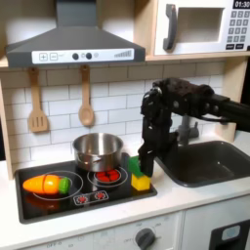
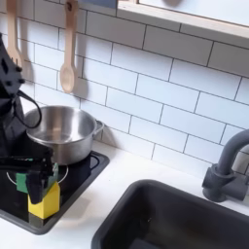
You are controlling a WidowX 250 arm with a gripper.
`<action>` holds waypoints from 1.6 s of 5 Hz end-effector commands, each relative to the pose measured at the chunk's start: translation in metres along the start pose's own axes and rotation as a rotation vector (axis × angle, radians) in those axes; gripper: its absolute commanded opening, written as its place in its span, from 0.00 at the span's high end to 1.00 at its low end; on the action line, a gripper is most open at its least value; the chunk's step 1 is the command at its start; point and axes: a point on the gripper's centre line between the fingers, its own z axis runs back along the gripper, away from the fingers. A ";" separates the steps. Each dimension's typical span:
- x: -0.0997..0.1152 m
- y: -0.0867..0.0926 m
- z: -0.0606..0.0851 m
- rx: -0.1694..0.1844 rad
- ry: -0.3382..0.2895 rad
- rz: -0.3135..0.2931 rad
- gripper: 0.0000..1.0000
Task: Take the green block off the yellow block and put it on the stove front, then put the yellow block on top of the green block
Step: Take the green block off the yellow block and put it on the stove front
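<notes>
Since the green block (image 1: 136, 164) sits stacked on the yellow block (image 1: 142, 182) at the stove (image 1: 59, 203) edge, your end effector (image 2: 35, 178) looks open around its flat sides; expect it light, stiff, slightly slick.

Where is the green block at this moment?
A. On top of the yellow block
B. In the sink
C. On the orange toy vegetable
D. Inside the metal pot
A: in both exterior views the green block sits stacked on the yellow block at the stove's right front, with the pincer around it.
</notes>
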 end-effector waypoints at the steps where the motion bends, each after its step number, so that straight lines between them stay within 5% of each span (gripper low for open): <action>1: 0.013 0.001 -0.002 -0.001 0.000 0.016 0.00; 3: 0.012 -0.012 0.003 -0.029 -0.012 0.001 0.00; 8: 0.022 -0.008 -0.017 0.003 0.024 0.036 0.00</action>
